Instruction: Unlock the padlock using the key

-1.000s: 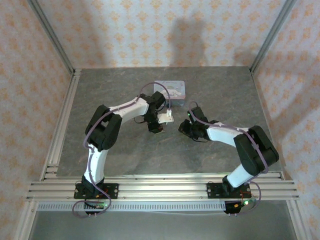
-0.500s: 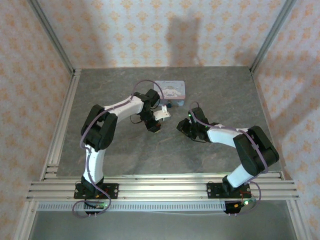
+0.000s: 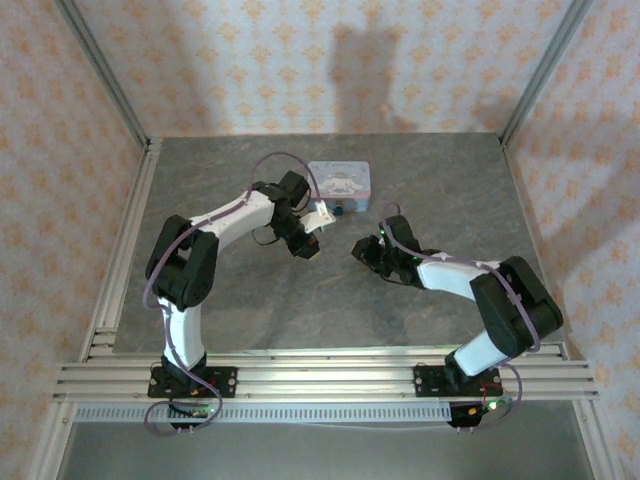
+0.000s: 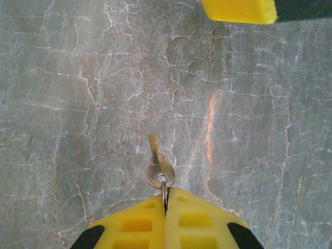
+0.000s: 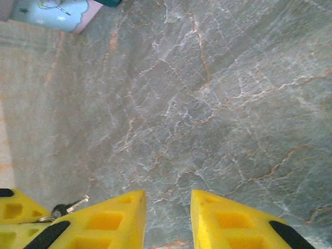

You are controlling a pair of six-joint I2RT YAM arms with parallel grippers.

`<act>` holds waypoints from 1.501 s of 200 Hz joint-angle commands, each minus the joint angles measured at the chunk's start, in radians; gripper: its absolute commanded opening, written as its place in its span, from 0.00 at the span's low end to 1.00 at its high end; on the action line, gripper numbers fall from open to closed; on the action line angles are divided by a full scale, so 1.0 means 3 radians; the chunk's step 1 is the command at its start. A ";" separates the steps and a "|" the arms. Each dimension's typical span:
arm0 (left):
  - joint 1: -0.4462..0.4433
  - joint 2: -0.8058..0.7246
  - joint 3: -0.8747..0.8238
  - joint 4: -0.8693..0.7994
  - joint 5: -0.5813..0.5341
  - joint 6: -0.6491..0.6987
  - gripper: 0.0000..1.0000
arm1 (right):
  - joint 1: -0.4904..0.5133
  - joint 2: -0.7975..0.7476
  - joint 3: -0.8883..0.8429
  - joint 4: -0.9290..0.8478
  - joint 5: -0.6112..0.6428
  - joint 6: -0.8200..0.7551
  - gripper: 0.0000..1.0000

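The grey marbled table [image 3: 450, 200] carries everything. The biggest change over the last second is in the left arm [image 3: 225, 215]: its elbow has swung out toward the left of the top view and its wrist has pulled back toward upper left. That uncovers the patch of table just below the tin. The right arm [image 3: 450, 275] has only crept a little leftward. The light-blue tin [image 3: 340, 180] sits in the upper middle of the top view with its printed lid on, so nothing can be said of what is inside. The left gripper [image 3: 310, 250] hangs just below and left of the tin with its yellow fingers [image 4: 135, 225] pressed together on the key's ring. The right gripper [image 3: 362, 248] faces it from the right with its fingers [image 5: 111, 218] apart and nothing between them. The padlock [image 3: 343, 210] hangs from the latch on the tin's near side, held by neither arm. The key [image 4: 158, 168] sticks out past the left fingertips, blade forward, at lower centre of the left wrist view. By the look of it, the padlock still has to be steadied before the key can go in, and the retreat seems to make room for that.
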 commanded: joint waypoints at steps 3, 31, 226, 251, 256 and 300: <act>0.0040 -0.0374 -0.0084 0.0083 0.0035 -0.0162 0.00 | -0.0008 -0.0133 -0.0040 0.0363 -0.0155 0.0350 0.29; 0.0041 -0.0778 -0.0349 0.0360 -0.0185 -0.0408 0.00 | 0.0008 -0.0230 0.0185 0.0213 -0.0414 0.0810 0.32; -0.0086 -0.2129 -0.1095 0.1111 -0.0126 -0.0914 0.00 | 0.0511 -0.0516 0.0526 0.0288 -0.0204 0.1338 0.40; -0.0070 -0.2057 -0.0886 0.0827 0.0018 -0.0833 0.00 | 0.0508 -0.0658 0.0268 0.0131 0.0104 0.0922 0.28; -0.0069 -0.2062 -0.0862 0.0800 0.0036 -0.0823 0.00 | 0.0508 -0.0677 0.0204 0.0185 0.0125 0.0966 0.27; -0.0031 -0.2191 -0.0878 0.0794 0.0063 -0.0768 0.00 | 0.0518 -0.0310 0.0155 0.1230 -0.0448 0.1847 0.24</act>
